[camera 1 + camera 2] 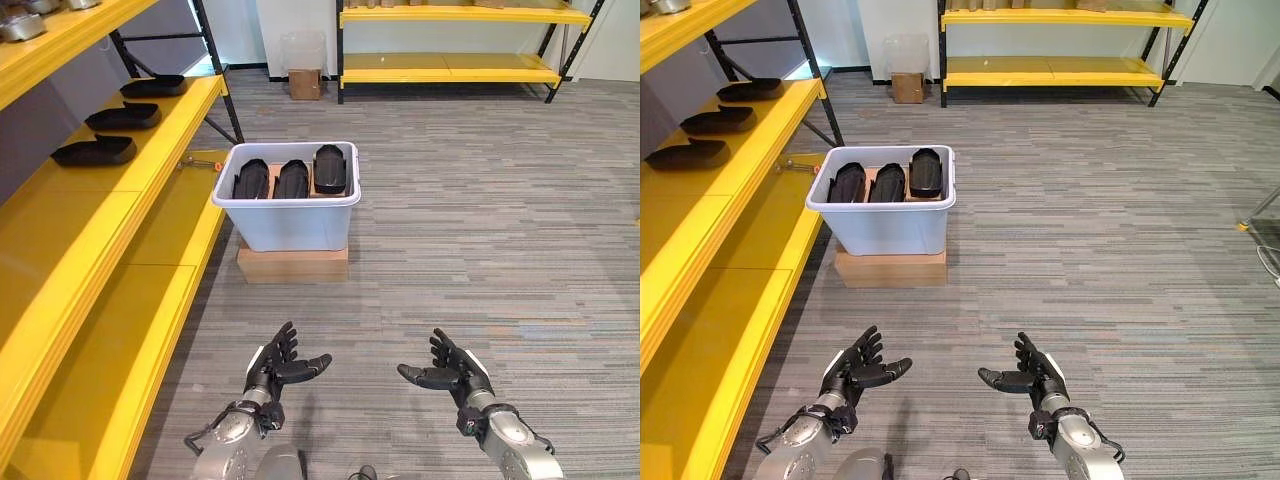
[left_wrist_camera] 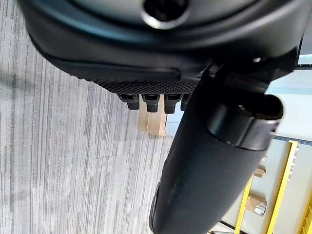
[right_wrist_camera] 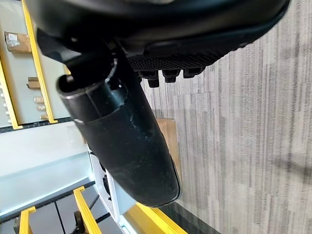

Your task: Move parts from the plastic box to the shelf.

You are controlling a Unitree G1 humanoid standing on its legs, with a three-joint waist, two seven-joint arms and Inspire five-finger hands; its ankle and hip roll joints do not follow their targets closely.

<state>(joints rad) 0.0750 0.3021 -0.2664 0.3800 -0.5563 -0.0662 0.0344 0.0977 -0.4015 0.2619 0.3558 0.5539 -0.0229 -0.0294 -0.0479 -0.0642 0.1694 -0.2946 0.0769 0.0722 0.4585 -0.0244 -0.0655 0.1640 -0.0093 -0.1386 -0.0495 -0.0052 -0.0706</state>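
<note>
White plastic box [image 1: 287, 212] at frame centre holds black moulded parts [image 1: 291, 180]; left hand [image 1: 276, 366] and right hand [image 1: 447, 372] below, fingers relaxed, seemingly empty, poised to reach.

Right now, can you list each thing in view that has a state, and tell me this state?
Plastic box: open, no lid, resting on a cardboard base.
Parts in the box: three black ones, side by side, not yet moved.
Parts on the shelf: three black ones lying in a row on the yellow shelf.
Left hand: open, fingers relaxed, holding nothing.
Right hand: open, holding nothing.
</note>
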